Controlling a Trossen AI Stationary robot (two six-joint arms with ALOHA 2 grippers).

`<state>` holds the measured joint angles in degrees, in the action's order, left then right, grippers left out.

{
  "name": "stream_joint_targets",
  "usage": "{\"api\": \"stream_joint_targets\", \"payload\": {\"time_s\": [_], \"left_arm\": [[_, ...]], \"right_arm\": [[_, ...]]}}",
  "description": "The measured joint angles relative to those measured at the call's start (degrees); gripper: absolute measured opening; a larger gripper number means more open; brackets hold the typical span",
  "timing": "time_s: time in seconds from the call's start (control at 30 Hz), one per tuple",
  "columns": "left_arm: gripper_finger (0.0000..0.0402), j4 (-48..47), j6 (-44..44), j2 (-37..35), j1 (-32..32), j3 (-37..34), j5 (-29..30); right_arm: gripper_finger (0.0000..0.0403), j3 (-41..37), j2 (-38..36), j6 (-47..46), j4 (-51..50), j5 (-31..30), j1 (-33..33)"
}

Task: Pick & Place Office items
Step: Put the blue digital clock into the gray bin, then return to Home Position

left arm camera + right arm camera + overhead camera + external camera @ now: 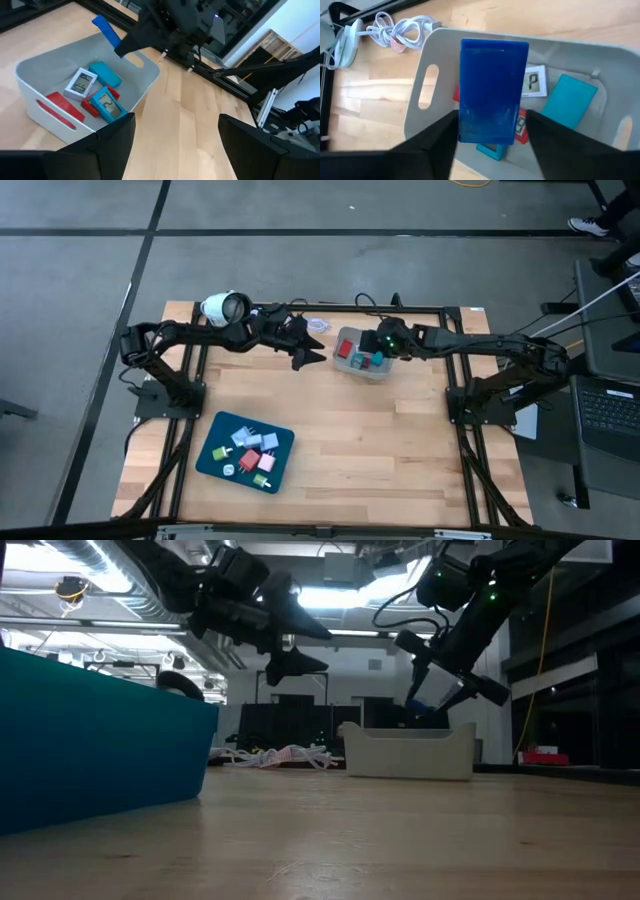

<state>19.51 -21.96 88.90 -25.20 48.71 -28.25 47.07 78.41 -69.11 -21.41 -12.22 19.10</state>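
My right gripper [492, 125] hangs over the grey bin [341, 365], opening around a dark blue flat block [492, 90]. In the bin [145, 75] lie a white piece [80, 82], light blue pieces [105, 75] and red pieces [65, 105]. Several more small pieces [250, 450] lie flat in the dark teal tray [205, 465] near the table's front left. My left gripper [308, 350] is open and raised above the table just left of the bin, holding nothing. My right gripper has the dark blue block by one end [490, 132] between its two fingers [440, 135], one on each long side edge. The fingers slant down from the table's right. The block [420, 705] is lifted clear, its free end pointing down into the bin.
A white round device with a dark lens [222, 307] sits at the far left edge. A coiled white cord [318, 325] lies left of the bin. Bare wood spans the table's middle and right. A laptop [608, 410] stands off the table's right side.
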Motion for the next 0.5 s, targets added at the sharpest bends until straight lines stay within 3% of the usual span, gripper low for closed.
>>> {"api": "stream_joint_targets", "payload": {"time_s": [0.13,0.27,0.4,0.5], "left_arm": [[0.0281,0.02,-0.99,-0.02,-0.54,0.0,0.18],[0.0281,0.6,-2.67,0.0,-0.54,0.0,0.27],[0.028,5.4,-6.32,-0.95,-0.52,-0.02,0.07],[0.0269,7.7,-6.02,-4.01,0.32,0.57,4.3]], "right_arm": [[0.0281,0.0,0.0,0.4,0.51,1.24,0.5],[0.0313,0.0,-0.02,3.23,5.63,2.65,0.56],[0.0315,0.0,-0.02,13.55,19.96,7.38,-0.71],[0.0309,0.03,-0.02,20.88,36.13,10.9,-3.27]]}}
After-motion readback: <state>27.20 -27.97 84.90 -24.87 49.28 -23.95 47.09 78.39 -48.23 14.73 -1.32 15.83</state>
